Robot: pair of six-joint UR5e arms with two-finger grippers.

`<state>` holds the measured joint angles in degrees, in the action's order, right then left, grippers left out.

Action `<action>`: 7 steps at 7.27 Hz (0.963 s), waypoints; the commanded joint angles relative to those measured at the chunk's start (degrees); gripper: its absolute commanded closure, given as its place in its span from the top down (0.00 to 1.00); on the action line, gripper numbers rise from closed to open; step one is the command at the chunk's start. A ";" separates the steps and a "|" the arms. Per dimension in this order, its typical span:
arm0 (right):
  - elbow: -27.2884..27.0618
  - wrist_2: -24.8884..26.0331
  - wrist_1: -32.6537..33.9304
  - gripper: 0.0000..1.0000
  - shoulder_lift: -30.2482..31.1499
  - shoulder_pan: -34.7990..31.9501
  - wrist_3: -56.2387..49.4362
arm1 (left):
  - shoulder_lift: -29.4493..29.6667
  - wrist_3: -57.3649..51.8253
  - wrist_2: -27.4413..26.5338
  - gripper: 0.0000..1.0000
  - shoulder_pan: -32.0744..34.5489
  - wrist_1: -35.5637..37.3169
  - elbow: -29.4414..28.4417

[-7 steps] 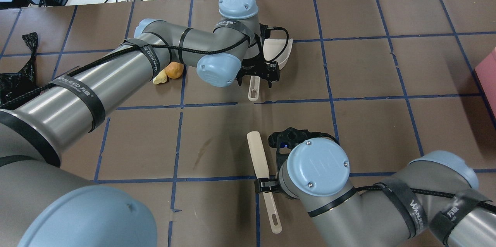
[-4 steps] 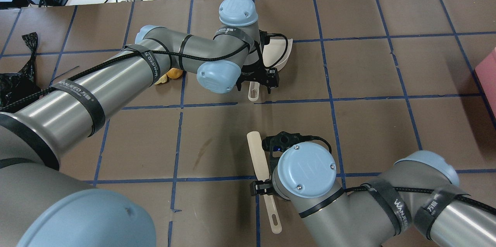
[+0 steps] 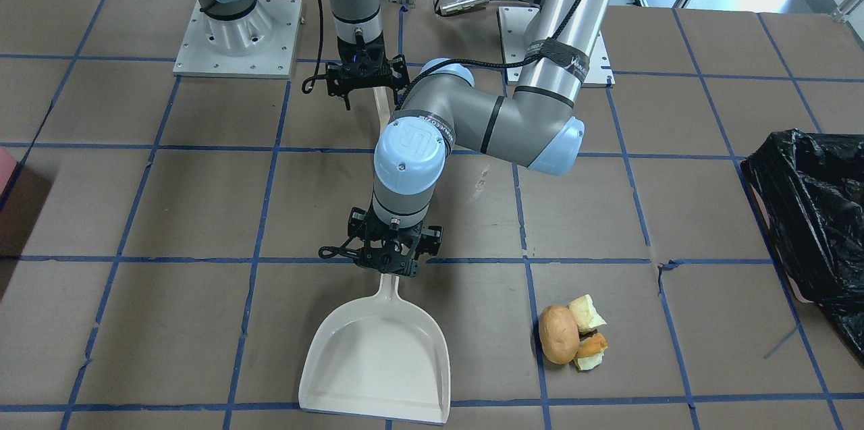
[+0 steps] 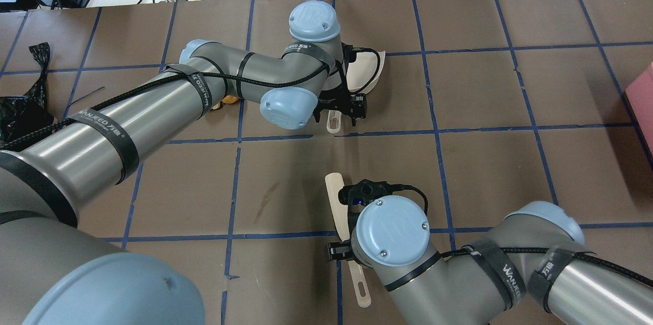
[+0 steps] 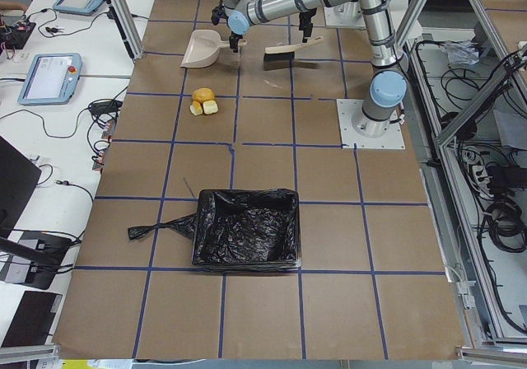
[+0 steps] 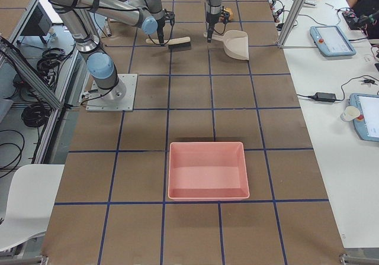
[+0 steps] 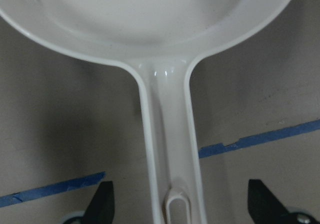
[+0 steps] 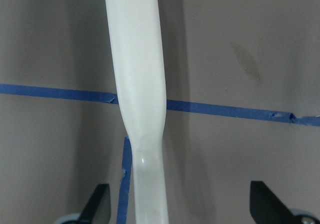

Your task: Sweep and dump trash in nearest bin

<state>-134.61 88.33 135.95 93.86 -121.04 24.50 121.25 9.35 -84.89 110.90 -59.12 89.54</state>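
The brown table [image 3: 675, 113] carries everything, and the task looks barely begun. The bin [image 5: 247, 237], lined with a crinkled black bag, stands at the robot's left end, well apart from the work. A pink tray [image 6: 207, 170] sits at the opposite end, farther off, so I judge the black-lined one the nearest.

The dustpan [image 3: 378, 362] lies flat with its mouth facing away from the robot, and its scoop is bare. The brush [image 5: 288, 52] lies closer to the robot's base, its pale handle in line with the pan's.

The trash [image 3: 570, 335] is a brown-orange lump with pale yellow and orange chunks touching it. It rests on the table near the pan's side toward the bin, clear of the scoop.

The left gripper [image 7: 182, 204] hangs over the pan's handle with its fingers [image 7: 102, 204] spread wide, one on each side and neither touching. The right gripper [image 8: 180, 204] straddles the brush handle the same way, apart and pinching nothing.

So no tool is grasped and nothing is swept. Left to do: close on both handles, bring pan and brush to the scraps, sweep them in, carry and tip into the bin.
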 commanded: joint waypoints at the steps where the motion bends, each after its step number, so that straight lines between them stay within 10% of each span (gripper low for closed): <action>1: -1.27 -0.35 1.95 1.00 -0.87 -1.12 2.98 | -0.92 -0.82 0.08 0.52 -0.07 0.14 -0.15; 3: -1.27 0.08 3.26 1.00 -1.92 -4.54 4.75 | -0.67 -0.82 0.34 0.17 -0.07 0.14 0.11; 7: -1.45 0.70 6.61 0.99 -5.09 -4.81 4.59 | -1.45 -0.83 -0.27 0.02 -0.51 -0.29 -1.21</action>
<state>-135.98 88.77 142.13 89.16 -125.74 29.41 120.21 8.45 -84.71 110.58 -59.14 88.75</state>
